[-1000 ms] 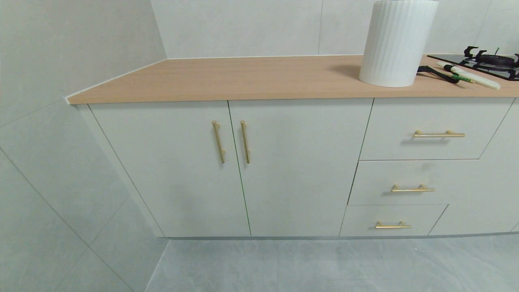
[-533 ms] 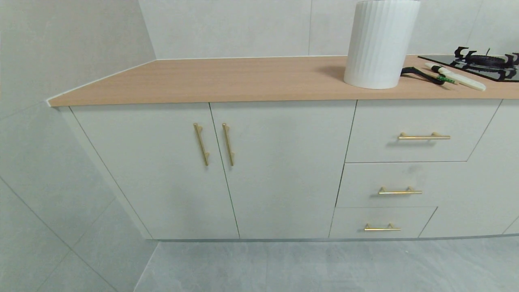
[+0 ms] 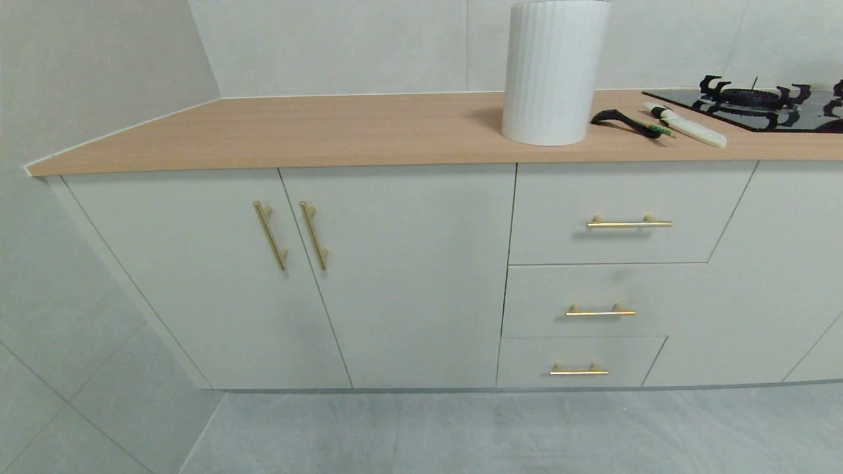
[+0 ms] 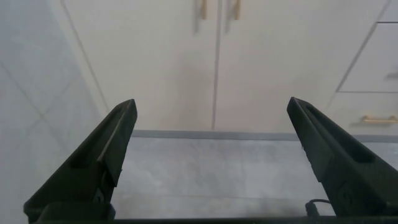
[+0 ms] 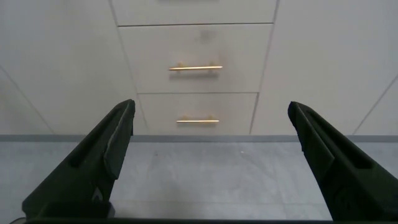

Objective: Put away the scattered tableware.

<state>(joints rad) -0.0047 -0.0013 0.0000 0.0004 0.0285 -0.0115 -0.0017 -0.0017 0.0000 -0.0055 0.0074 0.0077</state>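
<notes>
A black ladle (image 3: 624,123) and a white-handled utensil with a green band (image 3: 686,125) lie on the wooden countertop (image 3: 296,131), just right of a tall white ribbed container (image 3: 553,71). My left gripper (image 4: 211,112) is open and held low, facing the cupboard doors and the floor. My right gripper (image 5: 211,112) is open too, low in front of the lower drawers (image 5: 196,67). Nothing is between either pair of fingers.
A black gas hob (image 3: 757,105) sits at the counter's far right. Below are two cupboard doors with gold handles (image 3: 290,234) and three drawers (image 3: 629,224). A tiled wall closes the left side. Grey floor (image 3: 461,434) lies in front.
The head camera has swung to the right: the cabinet, container and utensils all sit further left in the picture. Nothing on the counter has moved by itself.
</notes>
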